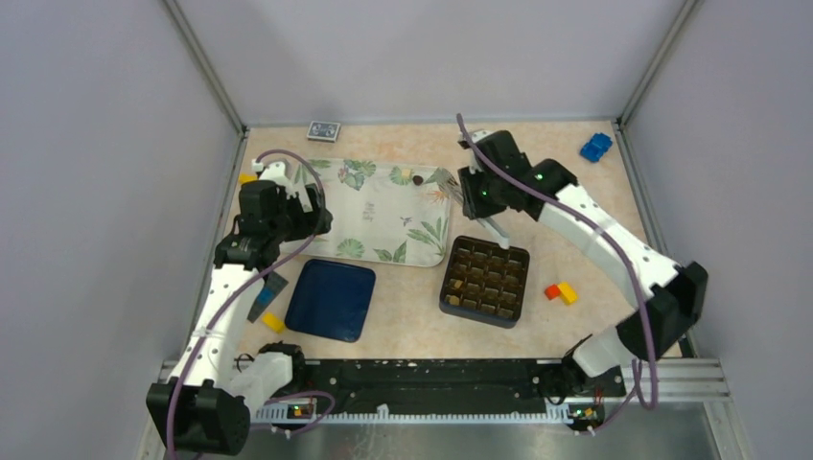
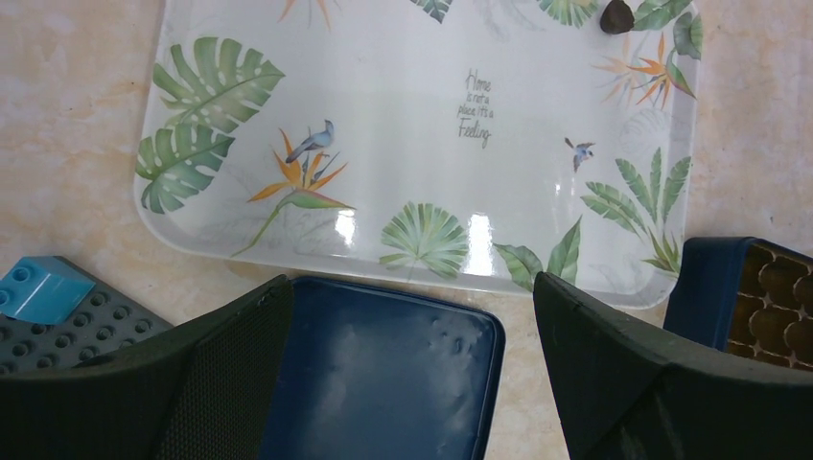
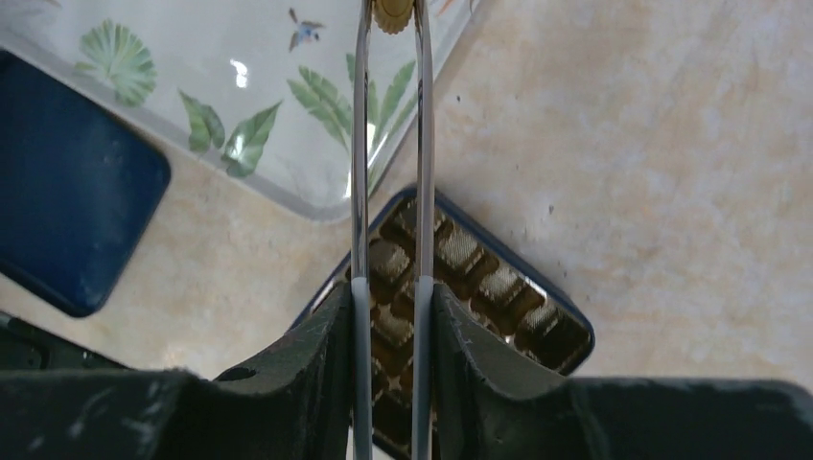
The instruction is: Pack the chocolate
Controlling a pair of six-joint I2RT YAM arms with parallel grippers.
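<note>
A small tan chocolate [image 3: 393,13], round with a ribbed edge, is pinched between the tips of a pair of thin metal tongs [image 3: 360,192]. The right gripper [image 3: 391,309] is pressed in on the tongs' two arms, squeezing them nearly together. From above, the tong tips hang over the far right corner of the leaf-printed tray. The dark gridded box [image 1: 486,281] has a few tan bits in the cells on its left side. I can't tell whether the other brown cells are filled.

Two more pieces lie at the far right corner of the leaf-printed tray [image 2: 192,225]: a dark chocolate [image 2: 616,16], glossy and lumpish, and a second tan piece [image 1: 406,175] just beside it. In small script near the tray's middle it reads "Home is not a place it's a Feeling" [image 2: 476,107].

The left gripper [image 2: 412,287] hovers over the tray's near edge with its fingers spread wide and nothing between them. Under it lies a dark blue lid [image 2: 383,374], and to its left a grey studded plate [image 2: 86,326] carries a light blue block [image 2: 38,290].

A red-orange and a yellow block [image 1: 561,292] sit right of the box. A blue toy [image 1: 595,147] and a patterned card pack [image 1: 324,130] lie by the back wall; the pack's print is too small to read.
</note>
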